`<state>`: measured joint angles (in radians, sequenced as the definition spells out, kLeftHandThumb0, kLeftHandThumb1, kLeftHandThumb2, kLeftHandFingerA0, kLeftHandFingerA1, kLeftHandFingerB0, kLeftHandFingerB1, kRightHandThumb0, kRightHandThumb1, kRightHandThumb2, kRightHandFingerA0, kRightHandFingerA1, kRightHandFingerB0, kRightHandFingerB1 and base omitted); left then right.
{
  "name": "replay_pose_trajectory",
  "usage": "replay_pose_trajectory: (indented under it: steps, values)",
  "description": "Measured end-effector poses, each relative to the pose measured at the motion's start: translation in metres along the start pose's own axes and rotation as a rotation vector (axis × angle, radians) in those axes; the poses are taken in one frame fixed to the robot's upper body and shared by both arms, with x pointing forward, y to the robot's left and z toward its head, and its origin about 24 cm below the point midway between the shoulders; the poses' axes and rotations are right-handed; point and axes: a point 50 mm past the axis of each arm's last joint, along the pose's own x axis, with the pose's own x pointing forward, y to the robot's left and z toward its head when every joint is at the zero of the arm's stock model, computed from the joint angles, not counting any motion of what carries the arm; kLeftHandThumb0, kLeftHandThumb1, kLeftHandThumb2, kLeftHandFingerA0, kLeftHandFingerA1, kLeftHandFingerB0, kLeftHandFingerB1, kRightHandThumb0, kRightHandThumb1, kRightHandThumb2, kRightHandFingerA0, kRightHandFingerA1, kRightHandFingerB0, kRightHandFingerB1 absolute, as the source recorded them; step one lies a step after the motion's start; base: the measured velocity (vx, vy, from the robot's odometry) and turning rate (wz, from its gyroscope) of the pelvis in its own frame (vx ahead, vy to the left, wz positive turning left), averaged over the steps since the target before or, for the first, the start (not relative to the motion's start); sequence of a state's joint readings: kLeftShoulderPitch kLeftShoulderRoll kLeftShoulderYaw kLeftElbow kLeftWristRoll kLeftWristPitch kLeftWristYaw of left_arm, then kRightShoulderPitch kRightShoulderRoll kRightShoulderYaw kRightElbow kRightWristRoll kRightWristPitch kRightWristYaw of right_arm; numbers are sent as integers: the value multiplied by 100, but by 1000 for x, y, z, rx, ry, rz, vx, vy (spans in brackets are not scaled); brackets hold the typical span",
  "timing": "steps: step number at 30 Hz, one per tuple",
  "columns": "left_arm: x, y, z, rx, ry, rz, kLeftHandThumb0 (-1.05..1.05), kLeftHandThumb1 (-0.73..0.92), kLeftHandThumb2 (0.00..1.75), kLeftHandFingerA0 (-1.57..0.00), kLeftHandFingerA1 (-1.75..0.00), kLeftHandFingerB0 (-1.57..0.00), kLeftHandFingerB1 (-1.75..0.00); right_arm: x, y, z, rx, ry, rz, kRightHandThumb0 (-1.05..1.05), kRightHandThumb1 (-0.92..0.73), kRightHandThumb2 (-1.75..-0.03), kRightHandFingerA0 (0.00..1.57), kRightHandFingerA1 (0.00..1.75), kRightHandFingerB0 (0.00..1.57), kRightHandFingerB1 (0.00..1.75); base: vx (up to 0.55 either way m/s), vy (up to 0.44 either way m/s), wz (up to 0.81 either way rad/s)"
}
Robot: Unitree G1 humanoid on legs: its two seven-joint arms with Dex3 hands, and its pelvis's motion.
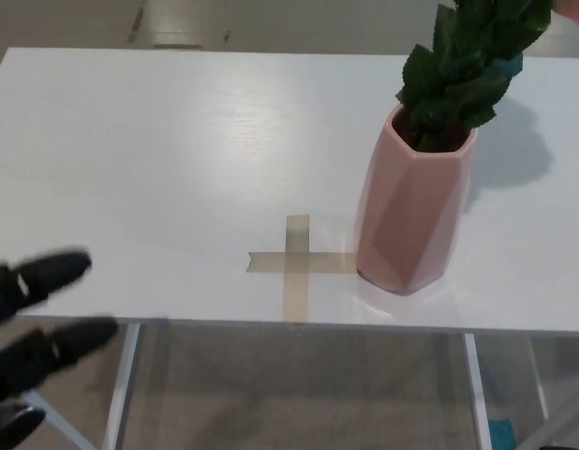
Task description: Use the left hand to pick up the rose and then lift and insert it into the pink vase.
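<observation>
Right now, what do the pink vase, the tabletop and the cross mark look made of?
Pink vase: probably glazed ceramic or plastic, faceted with a soft sheen. Table: white laminate or painted wood, faint grain streaks. Cross: tan, slightly translucent masking tape, matte.

vase (415, 209): 1 | rose (471, 58): 1 | tape cross (297, 263): 1 | table (158, 159): 1

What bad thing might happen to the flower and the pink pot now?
The pink vase stands near the table's front edge, so a bump could tip it off. The rose's leafy stem leans right and looks top-heavy. The open left hand sits low by that edge and might knock it.
</observation>
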<state>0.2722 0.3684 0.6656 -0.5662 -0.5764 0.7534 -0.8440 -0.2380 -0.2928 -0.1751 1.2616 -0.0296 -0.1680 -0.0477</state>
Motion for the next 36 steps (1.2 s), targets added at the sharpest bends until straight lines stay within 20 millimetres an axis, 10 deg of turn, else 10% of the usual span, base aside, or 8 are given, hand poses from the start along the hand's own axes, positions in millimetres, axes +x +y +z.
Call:
replay_pose_trajectory:
  steps: [15, 16, 17, 26, 27, 36]
  values:
    - [-3, 43, -121, -247, 367, 308, -47, 50, 56, -39, -35, -41, -34, -2, 0, -8, -13, 21, 2, -25, -54, -54, 78, 52, 67, 48, 0, 0, 0]
    - [0, 46, -126, -255, 383, 325, -52, 38, 77, -31, -48, -38, -49, -2, 0, -8, -14, 22, 2, -24, -54, -55, 76, 52, 64, 47, 0, 0, 0]
    - [1, 48, -131, -262, 400, 343, -50, 54, 56, -35, -34, -44, -34, -2, 0, -8, -14, 22, 2, -24, -54, -55, 76, 52, 62, 46, 0, 0, 0]
    - [-1, 67, -173, -348, 532, 511, -61, 54, 57, -23, -31, -29, -30, -2, 0, -8, -13, 23, 2, -25, -53, -55, 66, 49, 53, 43, 0, 0, 0]
    - [-3, 69, -179, -355, 556, 535, -31, 29, 90, -8, -51, -8, -48, -2, 0, -8, -13, 23, 3, -26, -53, -56, 64, 49, 52, 43, 0, 0, 0]
    - [-30, 74, -217, -326, 740, 671, -31, 28, 89, -9, -50, -9, -49, -4, 0, -15, -17, 40, 5, -30, -53, -56, 60, 48, 50, 42, 0, 0, 0]
